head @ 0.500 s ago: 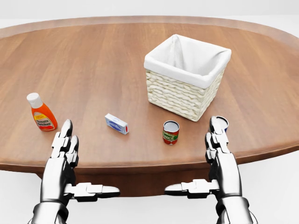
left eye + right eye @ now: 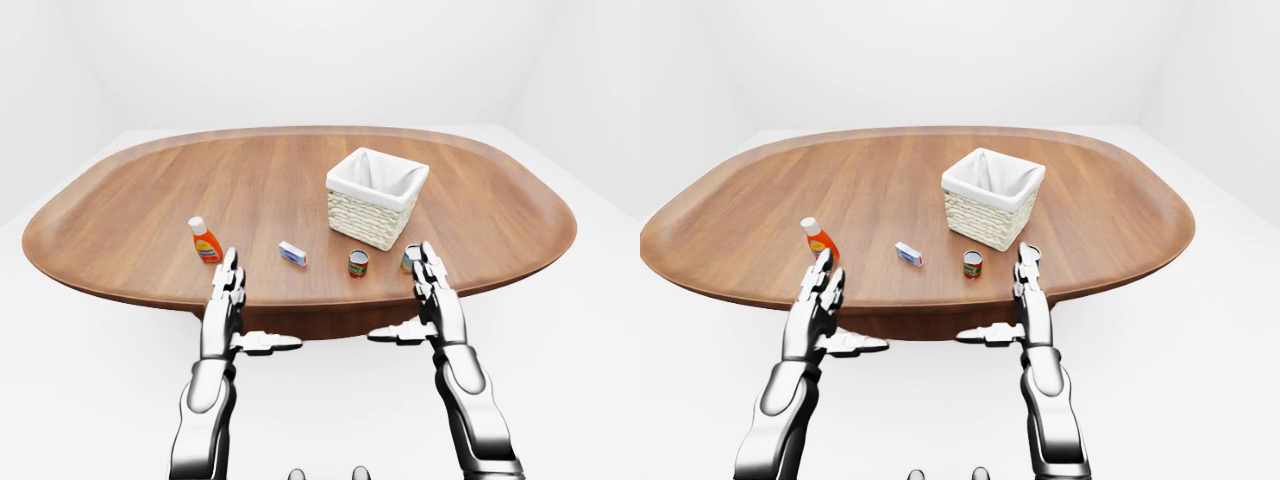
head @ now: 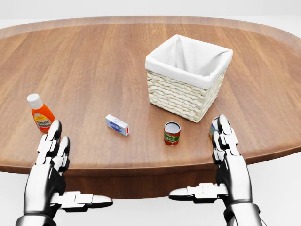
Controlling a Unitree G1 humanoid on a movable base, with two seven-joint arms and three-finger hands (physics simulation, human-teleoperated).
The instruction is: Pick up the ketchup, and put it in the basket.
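Note:
The ketchup [image 3: 41, 114], an orange bottle with a white cap, stands upright at the left of the wooden table [image 3: 94, 66] in the head view. The wicker basket [image 3: 188, 77] with a white liner sits right of the middle and looks empty. My left hand [image 3: 70, 174] is open at the table's near edge, just below and right of the ketchup, its fingertips [image 3: 55, 126] apart from the bottle. My right hand [image 3: 202, 165] is open too, at the lower right below the basket. Neither hand holds anything.
A small white and blue box [image 3: 117, 125] lies between the ketchup and a red can [image 3: 172, 133]. A second can [image 3: 213, 126] is mostly hidden behind my right fingers. The table's rounded edge [image 3: 141, 165] runs just under both hands.
My left hand has shifted left, its fingertips now closer to the ketchup. My right hand has drifted slightly right and down. The objects have not moved.

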